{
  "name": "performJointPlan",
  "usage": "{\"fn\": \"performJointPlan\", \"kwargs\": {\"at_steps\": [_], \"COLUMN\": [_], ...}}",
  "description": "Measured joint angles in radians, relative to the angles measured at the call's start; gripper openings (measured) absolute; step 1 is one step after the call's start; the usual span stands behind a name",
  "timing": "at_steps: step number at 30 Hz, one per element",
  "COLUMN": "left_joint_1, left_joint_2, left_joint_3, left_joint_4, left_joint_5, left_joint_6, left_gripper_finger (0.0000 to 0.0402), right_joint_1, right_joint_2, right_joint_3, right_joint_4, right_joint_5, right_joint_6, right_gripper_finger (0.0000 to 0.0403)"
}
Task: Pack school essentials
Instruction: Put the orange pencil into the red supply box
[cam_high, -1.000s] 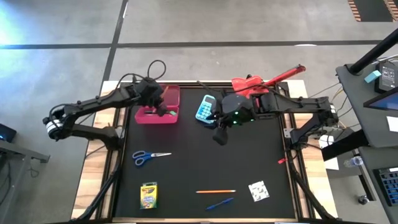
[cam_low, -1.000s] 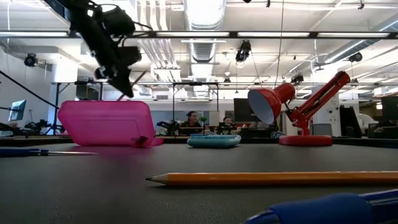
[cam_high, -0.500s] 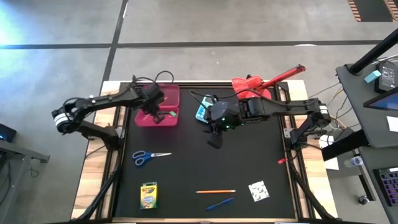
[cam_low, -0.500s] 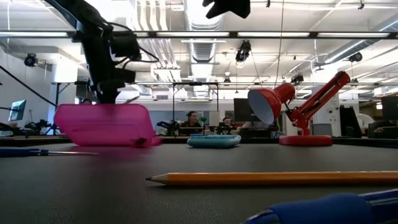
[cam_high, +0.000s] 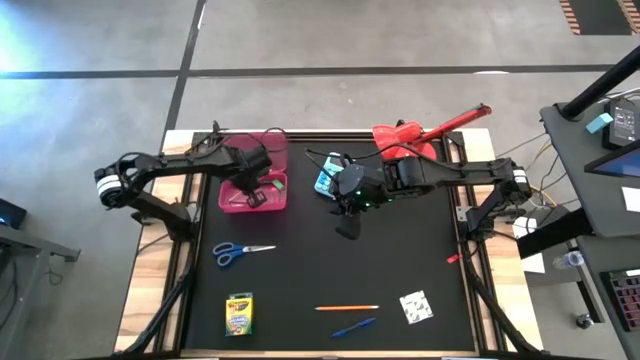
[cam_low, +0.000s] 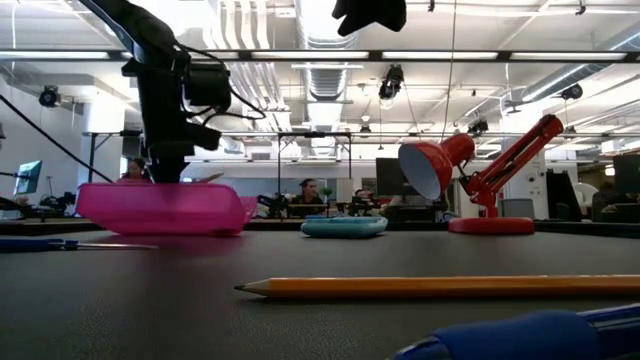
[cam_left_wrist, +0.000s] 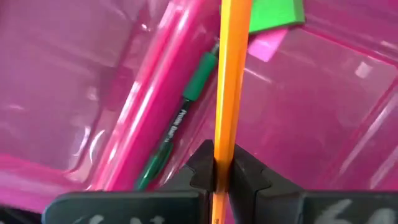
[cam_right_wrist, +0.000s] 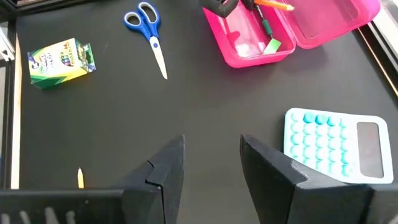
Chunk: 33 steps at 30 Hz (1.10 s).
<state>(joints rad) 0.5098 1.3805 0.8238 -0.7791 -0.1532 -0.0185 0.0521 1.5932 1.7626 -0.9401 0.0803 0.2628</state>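
My left gripper (cam_high: 254, 192) reaches down into the open pink case (cam_high: 255, 180) at the table's far left and is shut on an orange pencil (cam_left_wrist: 227, 93). In the case lie a green pen (cam_left_wrist: 180, 121) and green and pink bits (cam_left_wrist: 273, 15). My right gripper (cam_high: 347, 226) hangs open above the table's middle, near the turquoise calculator (cam_high: 330, 175). On the mat lie the blue-handled scissors (cam_high: 240, 252), the crayon box (cam_high: 239, 313), a second orange pencil (cam_high: 347, 307), a blue pen (cam_high: 353, 326) and a white patterned square (cam_high: 416, 306). My left gripper pinches the orange pencil's shaft (cam_left_wrist: 219, 177) between its two fingers, coming from above into the case. The pencil runs on from the fingers over the case's inside, its free end (cam_left_wrist: 235, 9) above the green bit. Whether it touches the case floor, I cannot tell.
A red desk lamp (cam_high: 430, 130) stands at the far edge, right of the calculator (cam_right_wrist: 336, 146). The pink case (cam_low: 165, 208) lies with its lid open toward the far edge. Bare black mat lies between the scissors (cam_right_wrist: 149, 34) and the near items.
My left gripper has come down and toward the near edge, into the pink case, keeping the pencil. The case, which stood tipped up a second ago, now lies flat and lower. My right gripper has shifted toward the table's left, then held still.
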Motion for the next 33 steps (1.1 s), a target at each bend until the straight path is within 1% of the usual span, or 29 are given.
{"fn": "performJointPlan", "kwargs": {"at_steps": [9, 18, 27, 30, 33], "left_joint_1": [-0.043, -0.050, -0.051, -0.051, -0.051], "left_joint_2": [0.085, 0.159, 0.160, 0.157, 0.157], "left_joint_3": [-0.016, -0.016, -0.016, -0.016, -0.010], "left_joint_4": [0.002, 0.005, 0.012, 0.012, 0.010], "left_joint_5": [0.001, 0.001, -0.001, -0.001, 0.000], "left_joint_6": [0.006, 0.000, -0.028, -0.033, -0.070], "left_gripper_finger": [0.0006, 0.0009, 0.0035, 0.0055, 0.0081], "right_joint_1": [0.000, 0.000, 0.000, 0.000, 0.000], "right_joint_2": [0.000, 0.000, 0.000, 0.000, 0.000], "right_joint_3": [0.000, 0.000, 0.000, 0.000, 0.000], "right_joint_4": [0.000, 0.000, 0.000, 0.000, -0.001], "right_joint_5": [0.000, 0.000, 0.000, 0.000, 0.000], "right_joint_6": [-0.038, -0.038, -0.036, -0.037, -0.037], "right_gripper_finger": [0.0144, 0.0144, 0.0144, 0.0144, 0.0144]}}
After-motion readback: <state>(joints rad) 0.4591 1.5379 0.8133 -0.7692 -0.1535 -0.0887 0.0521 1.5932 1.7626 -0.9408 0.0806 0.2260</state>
